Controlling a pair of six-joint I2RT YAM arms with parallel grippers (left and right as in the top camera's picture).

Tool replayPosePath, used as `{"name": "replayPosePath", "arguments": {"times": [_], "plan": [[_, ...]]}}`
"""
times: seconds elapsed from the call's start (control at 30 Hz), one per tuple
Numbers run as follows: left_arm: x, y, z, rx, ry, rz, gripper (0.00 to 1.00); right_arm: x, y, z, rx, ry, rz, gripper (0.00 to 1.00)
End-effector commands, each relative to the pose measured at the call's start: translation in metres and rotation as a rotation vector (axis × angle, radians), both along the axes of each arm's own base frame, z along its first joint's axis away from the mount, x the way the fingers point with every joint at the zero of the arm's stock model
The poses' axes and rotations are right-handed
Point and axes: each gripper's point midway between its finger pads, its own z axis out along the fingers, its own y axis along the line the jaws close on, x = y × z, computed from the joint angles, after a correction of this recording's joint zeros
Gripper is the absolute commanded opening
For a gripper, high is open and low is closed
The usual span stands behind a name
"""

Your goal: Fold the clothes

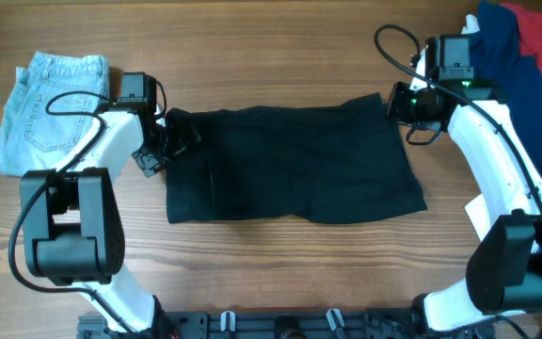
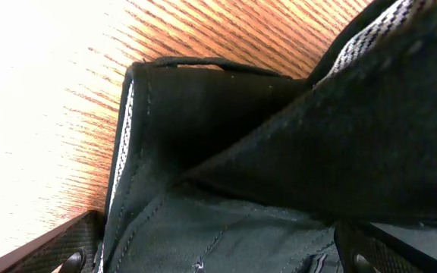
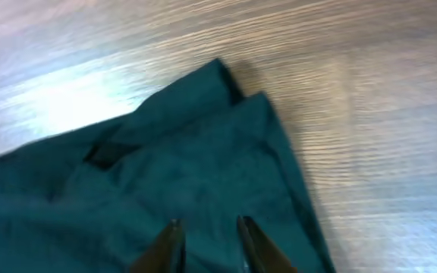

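Denim point(image 1: 50, 108) lies left, navy cloth point(image 1: 516, 47) right.

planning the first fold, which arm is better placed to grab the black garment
Left, probably: left end effector wide open, black garment's edge between its fingers; right end effector barely open above the cloth.

Both arms reach in from the mounting edge of the tabletop point(image 1: 280, 56), one on each side.
The left arm point(image 1: 73, 221) folds at its elbow near the left edge. The left gripper point(image 1: 163, 141) points inward, its fingers point(image 2: 70, 254) spread wide. The right arm point(image 1: 497, 160) runs up the right edge and turns inward at the wrist. The right gripper point(image 1: 400, 102) tips downward, its fingertips point(image 3: 171, 241) only slightly parted.
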Motion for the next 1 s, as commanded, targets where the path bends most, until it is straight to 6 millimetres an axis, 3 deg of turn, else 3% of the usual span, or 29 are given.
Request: {"name": "replayPosePath", "arguments": {"times": [0.0,0.33,0.4,0.6,0.67,0.77,0.87,0.97], "plan": [[-0.013,0.003,-0.015,0.01,0.057,-0.002,0.99,-0.001,0.024,-0.023,0.027,0.046,0.109,0.19],[-0.015,0.003,-0.015,0.009,0.066,-0.002,1.0,0.023,0.043,-0.088,0.049,0.085,0.128,0.2],[-0.015,0.003,-0.015,0.009,0.066,-0.002,1.0,0.032,0.043,-0.099,0.059,0.074,0.095,0.32],[-0.023,0.003,-0.016,0.009,0.099,-0.002,1.0,0.047,0.045,-0.11,0.087,0.041,0.038,0.43],[-0.027,0.003,-0.016,0.009,0.117,-0.003,1.0,0.047,0.045,-0.104,0.09,0.037,0.041,0.45],[-0.029,0.005,-0.012,0.012,0.117,-0.017,1.0,0.048,0.045,-0.077,0.09,-0.006,0.046,0.45],[-0.03,0.006,-0.005,0.019,0.105,-0.033,1.0,0.051,0.045,-0.03,0.091,-0.105,0.054,0.45],[-0.046,0.005,-0.006,0.018,0.168,-0.036,1.0,0.044,0.044,0.024,0.097,-0.202,0.057,0.45]]}}
